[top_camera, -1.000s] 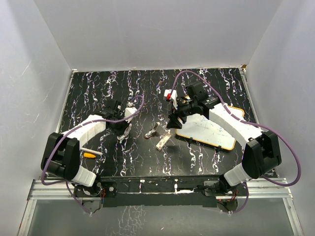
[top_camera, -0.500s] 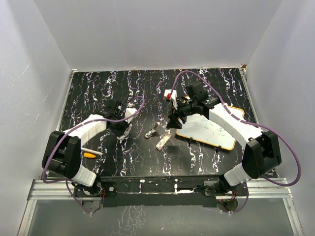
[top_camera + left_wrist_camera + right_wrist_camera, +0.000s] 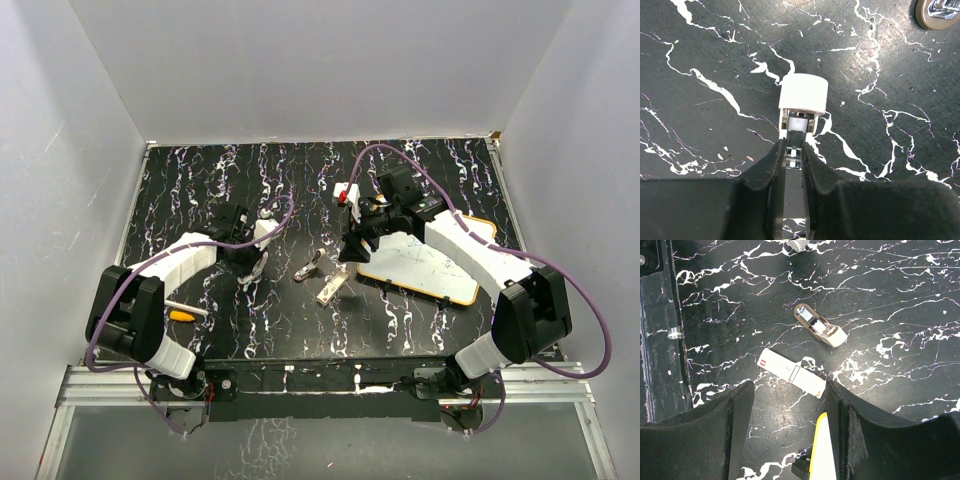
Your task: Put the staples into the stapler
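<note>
My left gripper [image 3: 243,258] is shut on a white mini stapler [image 3: 802,97]. The stapler's metal channel sits between the fingertips [image 3: 775,160] and its white end points away, low over the table. The staples box [image 3: 332,287], a pale cream oblong with a small red mark, lies flat near the table's middle. In the right wrist view it [image 3: 790,372] lies just ahead of my right gripper [image 3: 790,392], which is open, empty and above it. A second, beige mini stapler [image 3: 819,326] lies open a little past the box and also shows in the top view [image 3: 313,265].
A whiteboard with a yellow rim [image 3: 425,265] lies under my right arm; its edge [image 3: 822,450] shows beside the right finger. A thin white pen [image 3: 185,307] and an orange cap [image 3: 180,316] lie at the near left. A small white and red wrist camera sits on the right arm.
</note>
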`<state>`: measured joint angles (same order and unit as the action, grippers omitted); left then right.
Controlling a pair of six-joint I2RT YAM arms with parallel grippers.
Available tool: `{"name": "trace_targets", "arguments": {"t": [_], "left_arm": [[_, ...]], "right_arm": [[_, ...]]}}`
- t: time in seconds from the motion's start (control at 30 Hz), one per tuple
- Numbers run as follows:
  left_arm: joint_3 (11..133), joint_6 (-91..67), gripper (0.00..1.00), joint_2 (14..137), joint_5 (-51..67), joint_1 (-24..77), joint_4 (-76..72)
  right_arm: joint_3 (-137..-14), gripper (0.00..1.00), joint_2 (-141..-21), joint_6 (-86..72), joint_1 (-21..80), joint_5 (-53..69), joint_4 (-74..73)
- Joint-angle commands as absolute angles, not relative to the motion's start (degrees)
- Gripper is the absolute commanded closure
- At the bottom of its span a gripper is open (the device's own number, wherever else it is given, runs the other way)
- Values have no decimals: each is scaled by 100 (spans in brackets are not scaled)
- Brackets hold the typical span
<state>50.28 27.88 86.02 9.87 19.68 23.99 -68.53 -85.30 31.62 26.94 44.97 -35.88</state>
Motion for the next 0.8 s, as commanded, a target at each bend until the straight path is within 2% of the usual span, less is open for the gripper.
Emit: {"name": "trace_targets", "arguments": {"t": [0.0,0.5,0.77], "left_arm": [[5110,2832,100,8596,1063,1969,2443],[4986,2861,99,8666,1127,1970,2332],[4966,2897,93,8690,1171,1969,2311]], "right_arm": [[-6873,39,-8392,3243,2676,4595,-3445],[-6862,39,-8393,3244,2676,4588,-3456],[-6847,39,-8394,3260,2677,4588,-3454]]}}
